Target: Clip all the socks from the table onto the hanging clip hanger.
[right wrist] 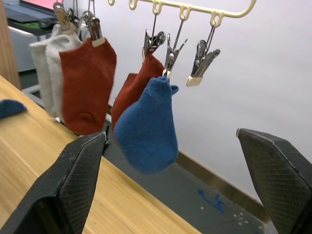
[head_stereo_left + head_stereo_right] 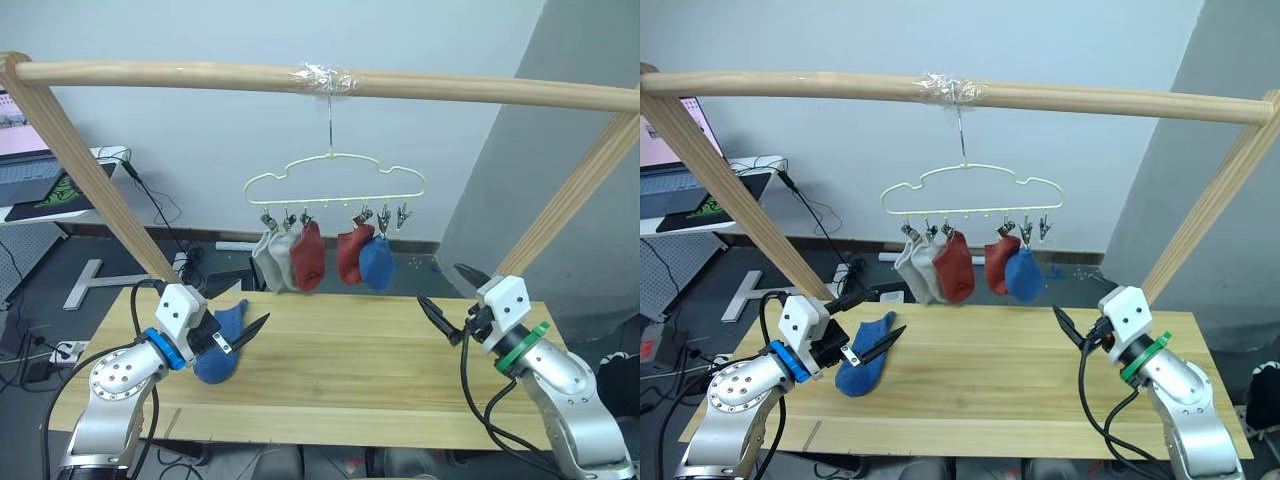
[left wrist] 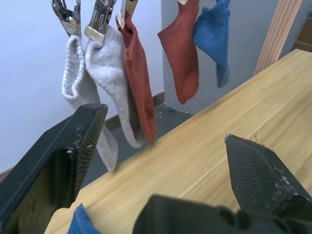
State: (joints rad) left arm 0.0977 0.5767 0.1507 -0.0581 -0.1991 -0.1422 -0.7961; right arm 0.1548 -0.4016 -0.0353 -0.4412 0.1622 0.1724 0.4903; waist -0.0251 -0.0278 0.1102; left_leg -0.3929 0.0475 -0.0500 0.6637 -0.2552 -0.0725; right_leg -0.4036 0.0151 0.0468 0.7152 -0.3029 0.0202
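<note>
The long pale light-wood plank table (image 2: pixel 360 380) is spread beneath and ahead of both grippers, under a round pale wooden frame pole (image 2: pixel 200 75) that is carried well above them. From that pole the thin pale-yellow wire clip hanger (image 2: pixel 335 178) with its cloud-like outline is hung by a metal hook, up and ahead between the two grippers. Five short socks are clipped along it: two light grey socks (image 2: pixel 273 258), a rust-red sock (image 2: pixel 308 260), a second rust-red sock (image 2: pixel 350 254) and a blue sock (image 2: pixel 377 263), with one grey metal clip (image 1: pixel 202 62) left bare at the end nearest the right gripper. The remaining blue ankle sock (image 2: pixel 862 360) is lain on the table just beside the left gripper (image 2: pixel 865 320), whose black fingers are spread wide with nothing held. The right gripper (image 2: pixel 448 300) is likewise spread wide and empty above the tabletop.
</note>
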